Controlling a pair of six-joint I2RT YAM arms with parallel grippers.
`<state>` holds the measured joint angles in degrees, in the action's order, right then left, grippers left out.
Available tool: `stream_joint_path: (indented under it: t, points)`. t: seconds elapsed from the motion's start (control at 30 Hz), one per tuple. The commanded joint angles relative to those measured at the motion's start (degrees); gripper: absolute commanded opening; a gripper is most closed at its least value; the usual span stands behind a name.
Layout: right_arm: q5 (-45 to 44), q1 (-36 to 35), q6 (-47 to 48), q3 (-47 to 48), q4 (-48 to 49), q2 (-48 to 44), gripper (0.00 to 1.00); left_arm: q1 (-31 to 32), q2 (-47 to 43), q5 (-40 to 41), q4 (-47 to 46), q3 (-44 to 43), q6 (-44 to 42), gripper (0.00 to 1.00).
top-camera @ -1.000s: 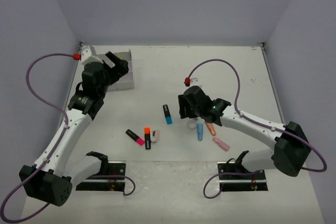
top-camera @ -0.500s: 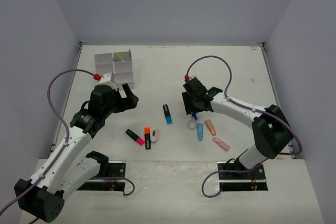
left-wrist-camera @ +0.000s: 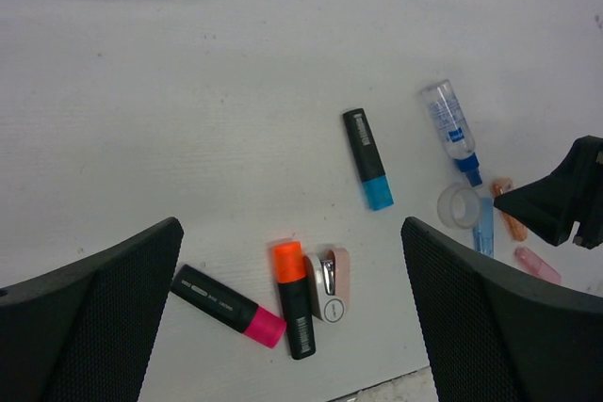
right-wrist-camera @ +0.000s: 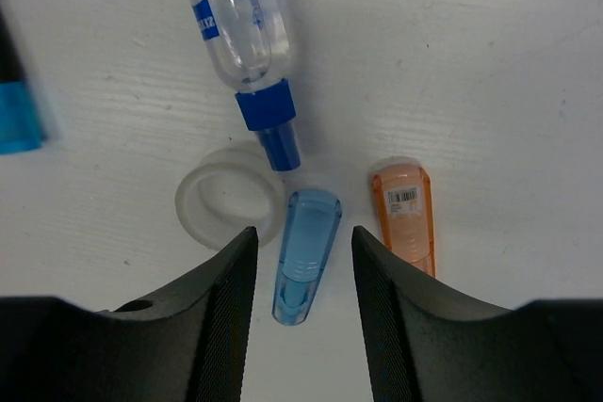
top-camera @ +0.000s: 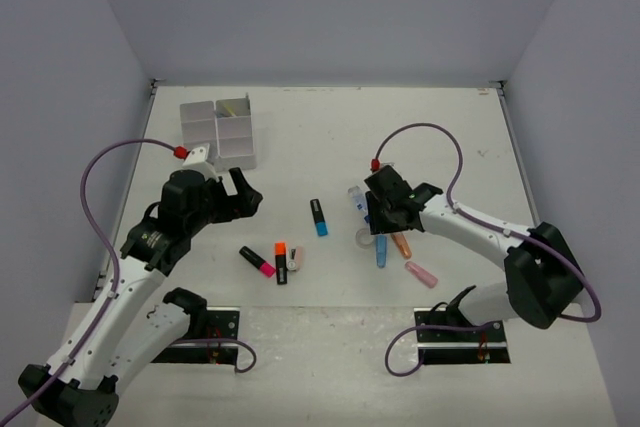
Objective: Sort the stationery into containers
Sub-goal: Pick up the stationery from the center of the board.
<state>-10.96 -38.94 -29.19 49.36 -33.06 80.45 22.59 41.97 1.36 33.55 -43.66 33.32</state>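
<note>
- Right gripper (right-wrist-camera: 303, 234) low over the table (top-camera: 450, 127), fingers (right-wrist-camera: 221, 298) parted, closed on nothing.
- Translucent blue eraser (right-wrist-camera: 301, 261) lying lengthwise in the gap between those fingers, a strip of bare table showing on each side, touched by neither.
- Clear tape ring (right-wrist-camera: 229, 206) just beside the blue eraser, its near edge hidden behind one fingertip; contact with that finger not discernible.
- Orange eraser (right-wrist-camera: 407, 217) just outside the other fingertip, roughly parallel to the blue one.
- Blue-capped tube (right-wrist-camera: 243, 35) ahead of the fingertips, cap pointing at the blue eraser's rounded end and nearly meeting it.
- Pink eraser (top-camera: 421, 274) near the orange one, on the side toward the arm bases.
- Left gripper (top-camera: 243, 192) held above the table, fingers (left-wrist-camera: 94, 317) spread wide, nothing between them.
- Below it in the left wrist view: pink-ended highlighter (left-wrist-camera: 228, 305), orange-ended highlighter (left-wrist-camera: 295, 298) and a pale pink piece (left-wrist-camera: 330, 284), the last two touching.
- Blue-ended highlighter (left-wrist-camera: 367, 159) apart from that group, toward the right arm.
- Divided white tray (top-camera: 218, 132) at the far left of the table, well apart from all the loose stationery.
</note>
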Motion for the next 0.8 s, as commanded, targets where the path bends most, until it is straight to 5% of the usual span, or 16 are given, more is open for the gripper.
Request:
stream_joint_path:
  t: [0.0, 0.4, 0.57, 0.67, 0.77]
  points:
    - [2.4, 0.2, -4.9, -2.9, -1.8, -1.2, 0.44, 0.1, 0.6, 0.2, 1.9, -2.0, -1.9, 1.00]
    - [5.1, -1.2, -8.1, -5.9, 0.2, 5.2, 0.43, 0.1, 1.9, 0.1, 1.6, -2.3, -2.3, 1.00]
    - [5.3, -2.3, -9.0, -5.5, 0.4, 9.4, 0.26, 0.1, 2.3, 0.6, 1.4, -2.6, -2.2, 1.00]
    - [2.3, -4.0, -10.5, -4.0, -1.9, 9.9, 0.00, 0.1, 3.0, 0.8, 0.6, -3.0, -1.6, 1.00]
    - [-3.3, -8.9, -12.2, -1.8, -5.2, 3.4, 0.00, 0.1, 4.1, -2.3, -1.7, -2.9, 1.5, 1.00]
